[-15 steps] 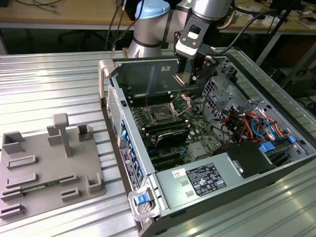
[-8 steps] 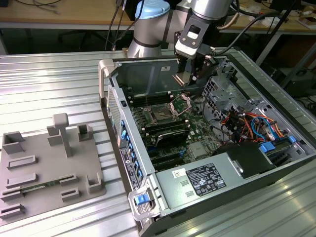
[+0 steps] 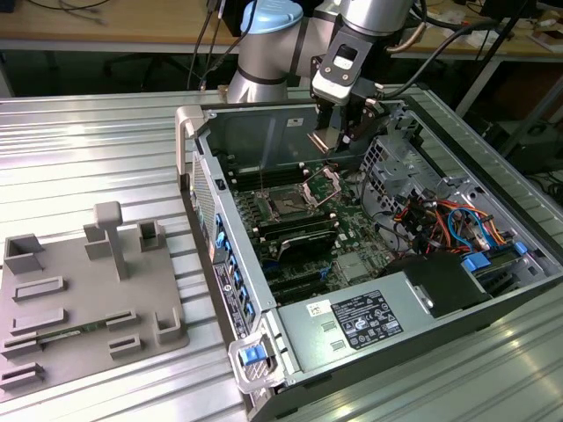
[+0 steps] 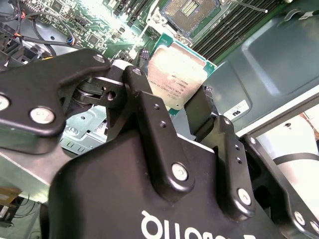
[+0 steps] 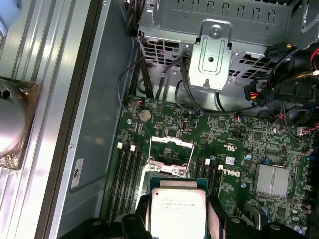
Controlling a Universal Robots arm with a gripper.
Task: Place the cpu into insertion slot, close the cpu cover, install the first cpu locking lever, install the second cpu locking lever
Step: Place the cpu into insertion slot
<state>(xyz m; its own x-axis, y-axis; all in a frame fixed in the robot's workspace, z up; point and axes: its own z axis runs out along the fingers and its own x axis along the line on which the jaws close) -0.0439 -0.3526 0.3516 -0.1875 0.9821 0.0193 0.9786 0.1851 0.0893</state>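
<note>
My gripper (image 3: 327,139) hangs inside the open computer case, above the motherboard, shut on the cpu (image 3: 320,141). In both wrist views the cpu (image 4: 175,74) (image 5: 178,209) is a thin silvery-tan square pinched by its edges between the two black fingers (image 4: 142,102). The insertion slot (image 3: 287,204) is a dark square socket on the green board, lower than the cpu and toward the exterior view's left; it lies uncovered (image 4: 192,11). The cpu cover (image 3: 333,176) stands tilted up beside the socket, a silver frame (image 5: 172,149) just beyond the held cpu.
Long black memory slots (image 3: 295,230) flank the socket. A drive cage (image 5: 214,50) and bundled cables (image 3: 440,215) crowd the case's right side, and a power supply (image 3: 365,318) lies at the front. A grey fixture plate (image 3: 84,299) rests on the table to the left.
</note>
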